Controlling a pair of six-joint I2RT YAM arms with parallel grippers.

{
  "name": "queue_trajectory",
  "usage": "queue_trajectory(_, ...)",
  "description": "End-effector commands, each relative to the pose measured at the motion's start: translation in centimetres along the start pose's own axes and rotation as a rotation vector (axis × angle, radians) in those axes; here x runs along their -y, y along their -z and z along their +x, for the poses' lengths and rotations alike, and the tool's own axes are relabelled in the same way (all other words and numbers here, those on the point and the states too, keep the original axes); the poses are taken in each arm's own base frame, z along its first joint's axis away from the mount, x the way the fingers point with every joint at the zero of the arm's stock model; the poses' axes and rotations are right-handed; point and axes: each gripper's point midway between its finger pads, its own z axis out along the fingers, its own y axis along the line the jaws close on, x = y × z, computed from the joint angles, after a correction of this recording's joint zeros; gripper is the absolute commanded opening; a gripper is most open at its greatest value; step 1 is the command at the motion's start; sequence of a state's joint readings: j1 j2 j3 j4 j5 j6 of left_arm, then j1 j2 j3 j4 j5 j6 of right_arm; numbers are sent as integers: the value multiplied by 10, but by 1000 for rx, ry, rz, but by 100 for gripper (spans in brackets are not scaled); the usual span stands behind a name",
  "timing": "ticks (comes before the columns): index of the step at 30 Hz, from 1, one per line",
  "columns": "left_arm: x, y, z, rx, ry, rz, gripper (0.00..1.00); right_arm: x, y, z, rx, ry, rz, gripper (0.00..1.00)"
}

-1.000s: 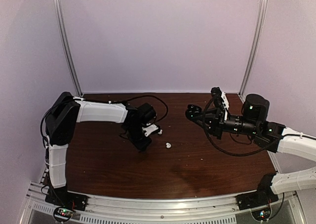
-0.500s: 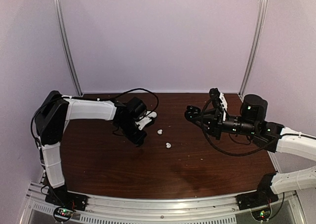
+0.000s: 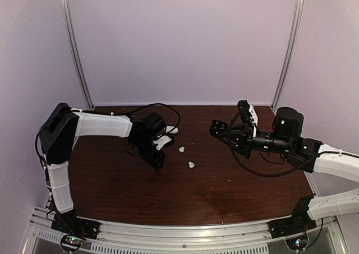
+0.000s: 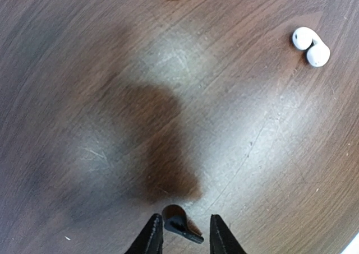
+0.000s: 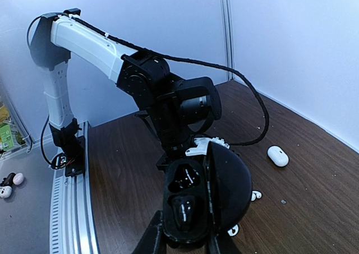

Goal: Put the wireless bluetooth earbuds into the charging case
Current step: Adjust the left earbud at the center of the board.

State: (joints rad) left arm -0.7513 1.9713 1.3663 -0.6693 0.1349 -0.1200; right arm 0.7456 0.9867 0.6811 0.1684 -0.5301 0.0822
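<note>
The left arm has drawn its wrist back toward its own side of the bench [image 3: 224, 192] over the last second. One white earbud [image 3: 181, 149] that sat tight against the wrist now lies clear of it. The second white earbud [image 3: 191, 165] has not moved, and the white oval case [image 3: 171, 129] lies beyond the wrist.

The left fingers [image 4: 185, 243] have spread from nearly closed to partly apart. The black earbud [image 4: 178, 225] lies on the bench between their tips, close to one finger, with a gap showing beside the other. It does not look clamped, though I cannot tell whether either finger touches it.

The right fingers [image 5: 182, 237] have not changed. They are closed on the black charging case [image 5: 205, 201] and hold it above the bench with its lid swung open. Both sockets show, and I cannot tell whether either holds a bud.

I judge that no earbud is in hand. All 3 visible buds lie on the bench, well apart from the case. The black bud needs a fresh, squarer pinch before it can be carried across.
</note>
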Motion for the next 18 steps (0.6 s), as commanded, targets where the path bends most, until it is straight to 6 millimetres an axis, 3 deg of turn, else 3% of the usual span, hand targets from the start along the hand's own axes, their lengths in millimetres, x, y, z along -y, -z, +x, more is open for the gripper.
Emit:
queue_trajectory(1, -5, -1, 1, -35, -12, -17, 31, 1, 1, -8, 27, 13, 7, 12)
queue_trajectory(8, -8, -7, 10, -84, -1, -30, 30, 1, 1, -9, 28, 15, 4, 12)
queue_trajectory(18, -15, -14, 12, -114, 1, -67, 10, 1, 2, -9, 29, 19, 9, 12)
